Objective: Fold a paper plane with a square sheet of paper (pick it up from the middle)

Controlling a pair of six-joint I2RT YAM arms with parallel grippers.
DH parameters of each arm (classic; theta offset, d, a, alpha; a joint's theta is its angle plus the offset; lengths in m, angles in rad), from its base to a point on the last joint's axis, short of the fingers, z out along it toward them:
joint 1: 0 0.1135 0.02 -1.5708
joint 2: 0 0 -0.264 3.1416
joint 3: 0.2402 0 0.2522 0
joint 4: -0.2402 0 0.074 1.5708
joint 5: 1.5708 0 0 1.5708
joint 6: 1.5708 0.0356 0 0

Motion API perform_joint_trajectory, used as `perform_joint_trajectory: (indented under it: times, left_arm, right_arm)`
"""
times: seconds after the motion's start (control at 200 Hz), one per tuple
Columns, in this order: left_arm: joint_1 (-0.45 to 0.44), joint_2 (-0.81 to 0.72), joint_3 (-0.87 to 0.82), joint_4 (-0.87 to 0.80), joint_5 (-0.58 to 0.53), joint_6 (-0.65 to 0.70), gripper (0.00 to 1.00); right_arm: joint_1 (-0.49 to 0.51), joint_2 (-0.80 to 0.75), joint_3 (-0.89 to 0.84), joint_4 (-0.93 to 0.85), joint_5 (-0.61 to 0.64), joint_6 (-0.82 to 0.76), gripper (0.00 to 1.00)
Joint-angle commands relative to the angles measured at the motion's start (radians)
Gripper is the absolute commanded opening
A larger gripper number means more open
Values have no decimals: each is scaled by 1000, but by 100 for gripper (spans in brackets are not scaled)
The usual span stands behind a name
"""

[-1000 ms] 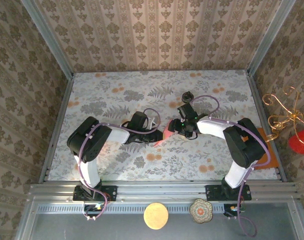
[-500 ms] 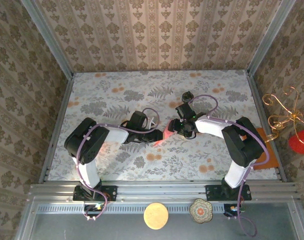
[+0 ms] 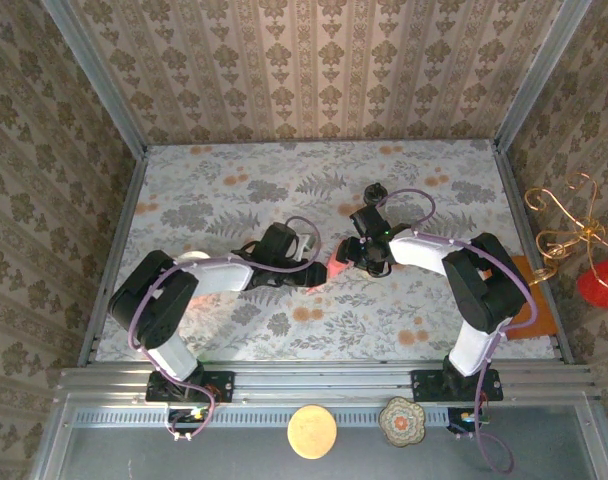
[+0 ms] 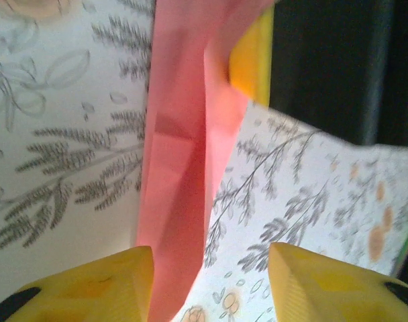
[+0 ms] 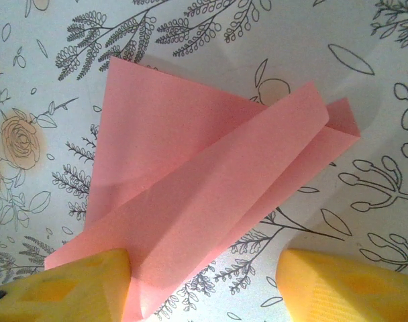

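The paper plane (image 3: pixel 334 268) is salmon-pink paper folded into a narrow creased shape, lying mid-table between both grippers. My left gripper (image 3: pixel 318 272) comes at it from the left and my right gripper (image 3: pixel 353 257) from the right. In the left wrist view the paper plane (image 4: pixel 177 168) runs up past my left gripper (image 4: pixel 211 288), whose yellow fingers (image 4: pixel 90 288) stand apart, the paper beside the left one. The right wrist view has the paper plane (image 5: pixel 204 181) with its layered folds fanned out; my right gripper (image 5: pixel 204 288) is open, its left finger (image 5: pixel 56 292) against the paper's edge.
A small dark-lidded jar (image 3: pixel 374 192) stands just behind the right gripper. An orange sheet (image 3: pixel 535 292) lies at the table's right edge under the right arm. Patterned walls close in three sides, and a metal rail (image 3: pixel 324 380) runs along the front.
My left gripper has opened and let go of the pink paper, and the left arm's elbow has swung out to the left. The right gripper has hardly moved.
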Motion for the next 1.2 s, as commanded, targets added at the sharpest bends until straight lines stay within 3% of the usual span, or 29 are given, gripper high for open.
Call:
perform_joint_trajectory:
  times: [0.0,0.575,0.855,1.195]
  left_arm:
    - [-21,-17,36,-103,-82,77,52]
    - [-26,84,96,-120,-62,82,49]
    - [-19,101,91,-134,-89,70,37]
    - [-17,113,92,-142,-99,73,29]
  right_arm:
    - [2,99,-31,-37,44,12,65]
    - [2,103,-32,-39,43,21,64]
    - [2,109,-36,-42,47,23,64]
    - [2,115,-39,-44,52,23,63]
